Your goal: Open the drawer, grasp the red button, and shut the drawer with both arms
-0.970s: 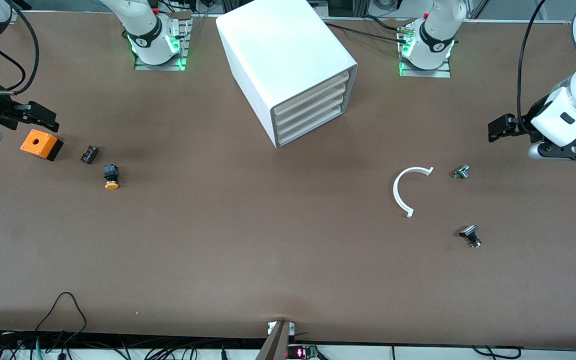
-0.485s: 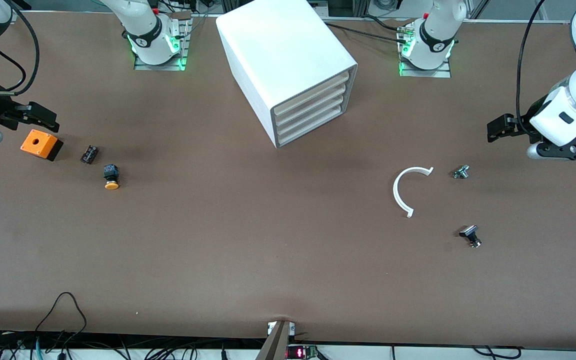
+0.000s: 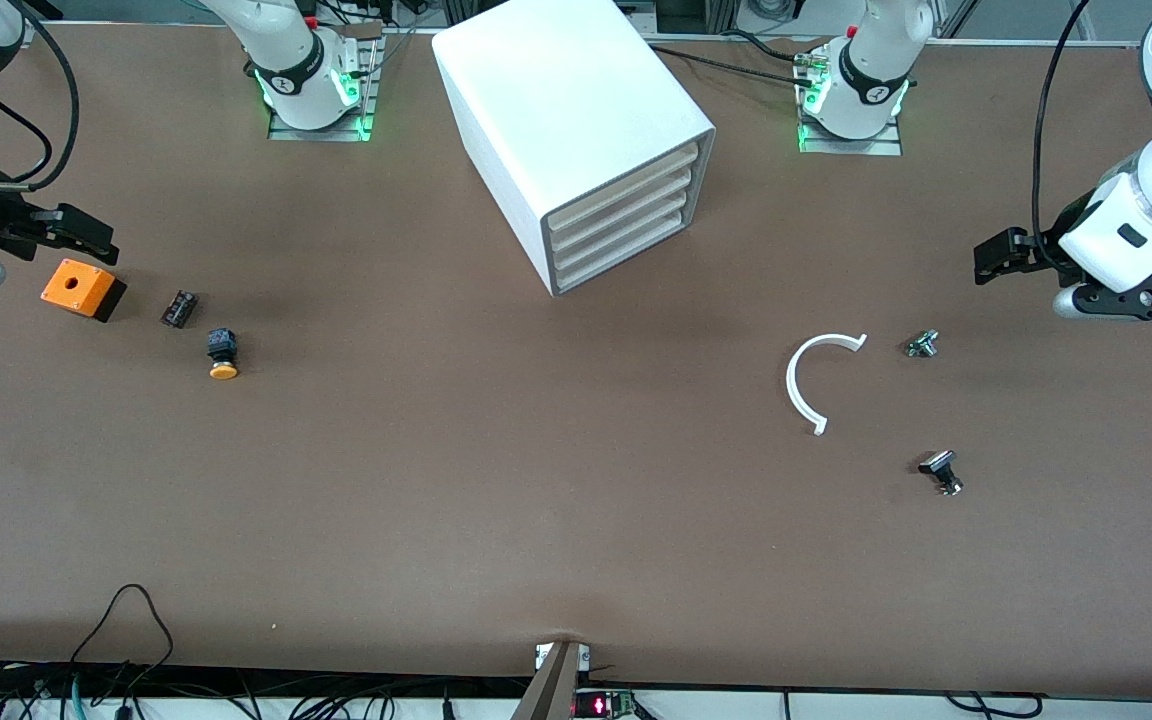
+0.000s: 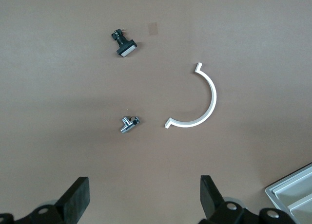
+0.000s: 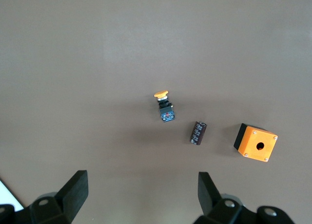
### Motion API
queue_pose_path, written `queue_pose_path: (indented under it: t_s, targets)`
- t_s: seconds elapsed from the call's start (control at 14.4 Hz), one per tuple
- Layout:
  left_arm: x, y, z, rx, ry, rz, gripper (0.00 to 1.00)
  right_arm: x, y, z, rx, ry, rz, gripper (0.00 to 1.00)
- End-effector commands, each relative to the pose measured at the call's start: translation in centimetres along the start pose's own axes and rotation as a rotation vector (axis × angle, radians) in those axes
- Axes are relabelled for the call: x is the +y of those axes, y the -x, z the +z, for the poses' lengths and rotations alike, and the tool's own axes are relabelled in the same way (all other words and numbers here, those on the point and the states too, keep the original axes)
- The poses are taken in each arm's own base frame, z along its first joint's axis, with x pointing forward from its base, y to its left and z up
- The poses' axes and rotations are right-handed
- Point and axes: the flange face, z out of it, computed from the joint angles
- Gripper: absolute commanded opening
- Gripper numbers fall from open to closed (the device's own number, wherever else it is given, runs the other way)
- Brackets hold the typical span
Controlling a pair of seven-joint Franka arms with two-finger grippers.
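Observation:
The big white cabinet (image 3: 556, 100) stands at the middle of the table near the bases, and its four cream-fronted drawers (image 3: 621, 215) are all shut. The red-capped button is out of view. My left gripper (image 3: 996, 258) is open and empty above bare table at the left arm's end; in the left wrist view (image 4: 145, 199) its jaws stand wide apart. My right gripper (image 3: 86, 235) is open and empty high above the table at the right arm's end; the right wrist view (image 5: 144, 195) shows it wide open.
An orange-yellow-capped button (image 3: 223, 355) and a small dark block (image 3: 179, 308) lie beside the orange box. A white curved strip (image 3: 811, 380), a small metal part (image 3: 922, 344) and a black part (image 3: 941, 470) lie toward the left arm's end.
Both grippers have stayed where they were. Nothing on the table has moved.

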Motion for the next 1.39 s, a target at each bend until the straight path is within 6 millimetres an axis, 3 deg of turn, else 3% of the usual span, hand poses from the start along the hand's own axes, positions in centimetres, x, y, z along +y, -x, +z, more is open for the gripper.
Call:
queue_pose_path:
  t_s: [0.0,0.35,0.49,0.62,0.76,0.9,1.04,1.18,1.32]
  targets:
    - [-0.2,-0.2,-0.8,0.008,0.002,0.02,1.0,-0.3,-0.3,-1.0,0.022,-0.009,-0.005,1.0]
    - [-1.2,-0.5,-0.5,0.004,0.009,0.0,1.0,-0.1,-0.9,-1.4,0.034,-0.014,0.002,1.0]
    - [3.2,0.1,-1.9,0.016,-0.016,0.065,1.0,-0.1,-1.0,-1.3,0.031,-0.014,0.002,1.0]
    - [4.8,0.4,-1.6,-0.006,-0.077,0.105,1.0,-1.0,-1.7,0.2,0.003,-0.012,-0.012,1.0]
    - [4.9,-0.2,1.2,-0.065,-0.085,0.12,1.0,-1.7,-2.3,1.6,-0.018,-0.018,-0.024,1.0]
    - [4.4,-0.7,2.3,-0.082,-0.087,0.124,1.0,-2.3,-3.0,3.0,-0.04,-0.077,-0.025,1.0]
    - [2.9,-1.5,4.6,-0.131,-0.078,0.099,1.0,-2.5,-3.3,2.7,-0.032,-0.095,-0.025,1.0]
    - [2.7,-1.3,9.4,-0.216,-0.064,0.115,1.0,-2.6,-3.3,2.6,-0.028,-0.087,-0.03,1.0]
    - [3.6,-0.8,16.1,-0.276,-0.059,0.14,1.0,-2.8,-3.4,2.4,-0.017,-0.089,-0.031,1.0]
